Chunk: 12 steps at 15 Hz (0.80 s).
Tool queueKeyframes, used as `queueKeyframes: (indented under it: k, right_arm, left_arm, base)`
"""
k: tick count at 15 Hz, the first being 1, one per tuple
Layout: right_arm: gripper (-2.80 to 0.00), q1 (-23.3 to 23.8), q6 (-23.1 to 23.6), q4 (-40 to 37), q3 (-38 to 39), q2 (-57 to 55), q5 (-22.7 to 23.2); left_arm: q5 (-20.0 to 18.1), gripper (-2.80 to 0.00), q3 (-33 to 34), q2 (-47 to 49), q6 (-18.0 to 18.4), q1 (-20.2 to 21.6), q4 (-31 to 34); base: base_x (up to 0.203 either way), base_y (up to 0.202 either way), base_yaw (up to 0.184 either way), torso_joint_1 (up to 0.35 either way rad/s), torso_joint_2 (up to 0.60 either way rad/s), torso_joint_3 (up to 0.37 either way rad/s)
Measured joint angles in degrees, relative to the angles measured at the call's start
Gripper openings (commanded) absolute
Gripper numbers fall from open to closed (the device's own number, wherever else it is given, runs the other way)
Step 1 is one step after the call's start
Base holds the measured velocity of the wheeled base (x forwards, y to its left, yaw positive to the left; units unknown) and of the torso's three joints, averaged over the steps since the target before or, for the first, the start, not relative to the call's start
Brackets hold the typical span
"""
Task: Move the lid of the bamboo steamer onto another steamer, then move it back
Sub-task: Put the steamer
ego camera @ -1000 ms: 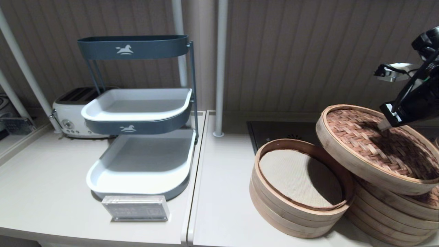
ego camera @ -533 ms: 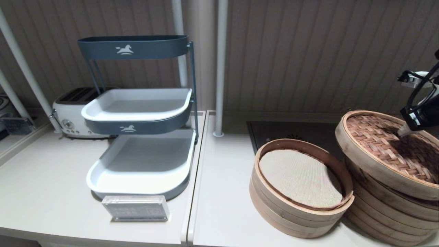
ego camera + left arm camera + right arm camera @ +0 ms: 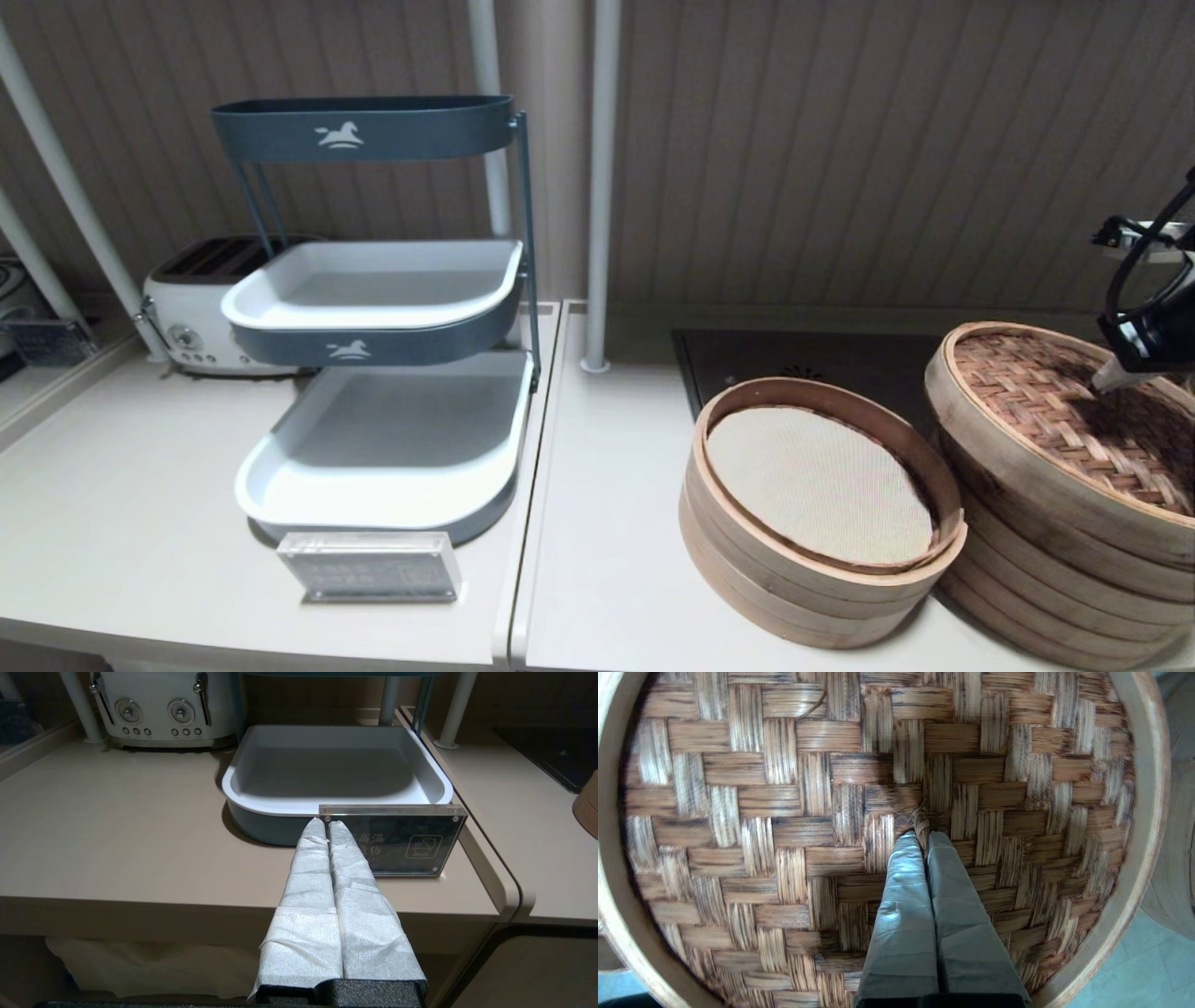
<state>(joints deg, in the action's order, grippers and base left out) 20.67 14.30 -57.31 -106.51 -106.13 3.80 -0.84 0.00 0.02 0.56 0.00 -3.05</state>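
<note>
Head view: the right end effector (image 3: 1111,381) presses its closed tips into the woven top of the lid (image 3: 1046,411), which sits nearly level on the stack of pale steamer rings (image 3: 1046,569) directly below it. Just beside the end effector's load, toward the robot's left, stands an open steamer with a cream liner (image 3: 822,485), touching the stack on the tabletop (image 3: 607,523).

Left wrist view: the left end effector (image 3: 325,823) hangs parked off the tabletop's near edge, cloth-wrapped fingers pressed together and empty, a clear sign (image 3: 397,840) and a grey tray (image 3: 336,770) just ahead.

Right wrist view: the right end effector's fingers (image 3: 901,896) are shut, pinching a small fibre knot (image 3: 920,823) at the weave's centre.
</note>
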Motion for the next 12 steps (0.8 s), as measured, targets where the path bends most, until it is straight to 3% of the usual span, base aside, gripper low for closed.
queueKeyframes:
  k: [12]
  right_arm:
    - [-2.80, 4.6, 0.4, 0.1, -0.4, -1.6, 0.8]
  left_arm:
    - [0.0, -2.80, 0.0, 0.0, 0.0, 0.0, 0.0]
  base:
    - [0.000, 0.000, 0.000, 0.000, 0.00, 0.000]
